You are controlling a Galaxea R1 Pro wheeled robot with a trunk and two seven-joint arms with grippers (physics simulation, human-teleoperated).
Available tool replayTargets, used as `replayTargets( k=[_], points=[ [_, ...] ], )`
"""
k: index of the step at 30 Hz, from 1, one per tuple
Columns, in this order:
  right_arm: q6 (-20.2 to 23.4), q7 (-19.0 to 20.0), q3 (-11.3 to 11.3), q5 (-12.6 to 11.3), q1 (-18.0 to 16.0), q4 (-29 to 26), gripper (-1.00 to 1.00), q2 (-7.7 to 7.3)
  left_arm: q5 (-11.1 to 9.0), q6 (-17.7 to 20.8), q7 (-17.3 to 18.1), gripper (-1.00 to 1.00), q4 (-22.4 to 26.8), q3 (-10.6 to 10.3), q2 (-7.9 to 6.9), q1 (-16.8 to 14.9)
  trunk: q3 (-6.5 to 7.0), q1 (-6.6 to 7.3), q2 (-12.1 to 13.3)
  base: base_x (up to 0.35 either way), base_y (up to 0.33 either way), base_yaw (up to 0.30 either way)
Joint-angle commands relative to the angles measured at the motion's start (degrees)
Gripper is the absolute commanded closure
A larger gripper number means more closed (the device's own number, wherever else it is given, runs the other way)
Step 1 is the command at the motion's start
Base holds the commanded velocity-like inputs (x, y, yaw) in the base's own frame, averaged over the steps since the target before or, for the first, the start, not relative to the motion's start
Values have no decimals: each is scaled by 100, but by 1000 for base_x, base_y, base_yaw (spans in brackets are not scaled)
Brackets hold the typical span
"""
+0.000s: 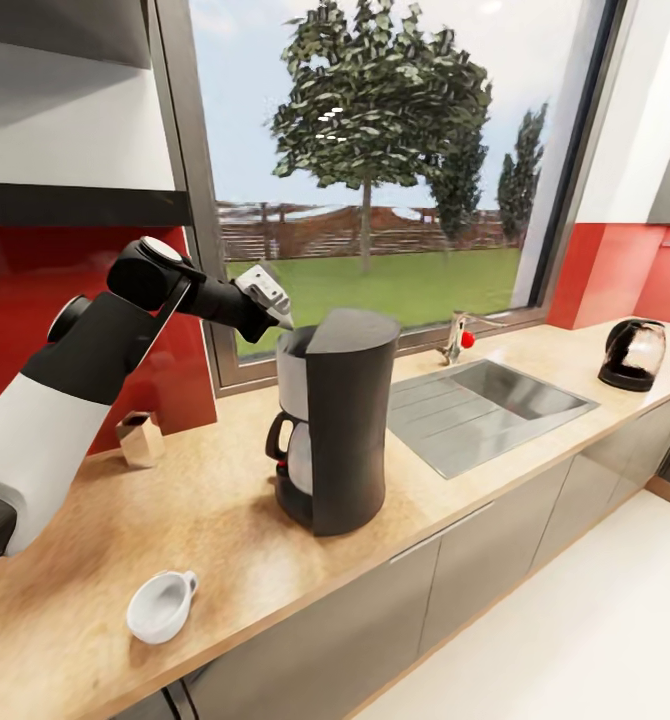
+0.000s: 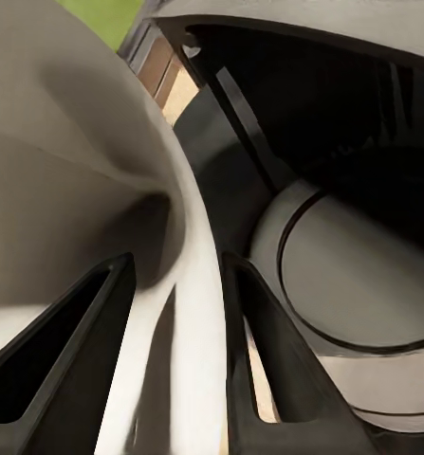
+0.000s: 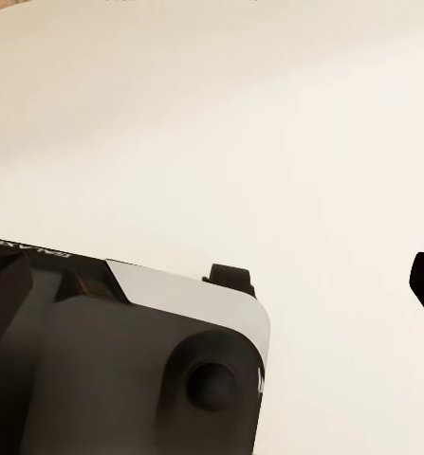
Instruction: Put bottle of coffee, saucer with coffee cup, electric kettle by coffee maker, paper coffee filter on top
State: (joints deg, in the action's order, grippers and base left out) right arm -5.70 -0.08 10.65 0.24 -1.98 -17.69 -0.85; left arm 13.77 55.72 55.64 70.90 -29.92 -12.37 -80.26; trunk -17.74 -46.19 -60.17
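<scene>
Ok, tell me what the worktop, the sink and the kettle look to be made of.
The kitchen countertop looks like light wood or wood-effect laminate: visible grain, faint sheen. The sink looks like brushed steel: grey, ribbed drainer, soft reflections. The electric kettle seems to be dark translucent glass on a black, probably plastic, base: glossy highlights, see-through body.

the kitchen countertop (image 1: 225,520) (light wood-grain) carries the coffee maker (image 1: 335,420), coffee cup (image 1: 161,604) and electric kettle (image 1: 633,354).
</scene>
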Motion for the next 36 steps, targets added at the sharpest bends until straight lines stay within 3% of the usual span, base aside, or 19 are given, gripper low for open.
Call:
replayTargets(
  k=[1, 6, 14, 36],
  points=[
    [-16, -1, 16, 2, -4, 3, -100, -2, 66, 9, 66, 100, 5, -5, -3, -7, -7, -2, -5, 73, 0, 0],
    [-11, -1, 16, 2, -4, 3, -100, -2, 66, 9, 68, 100, 3, -13, -3, -7, -7, -2, -5, 22, 0, 0],
    [-12, -1, 16, 2, -4, 3, -100, -2, 64, 9, 69, 100, 37, -198, -3, -7, -7, -2, -5, 1, -24, 0],
    [-10, -1, 16, 2, -4, 3, -100, -2, 64, 13, 93, 100, 57, -216, 7, -7, -7, -2, -5, 0, -1, 0]
  ],
)
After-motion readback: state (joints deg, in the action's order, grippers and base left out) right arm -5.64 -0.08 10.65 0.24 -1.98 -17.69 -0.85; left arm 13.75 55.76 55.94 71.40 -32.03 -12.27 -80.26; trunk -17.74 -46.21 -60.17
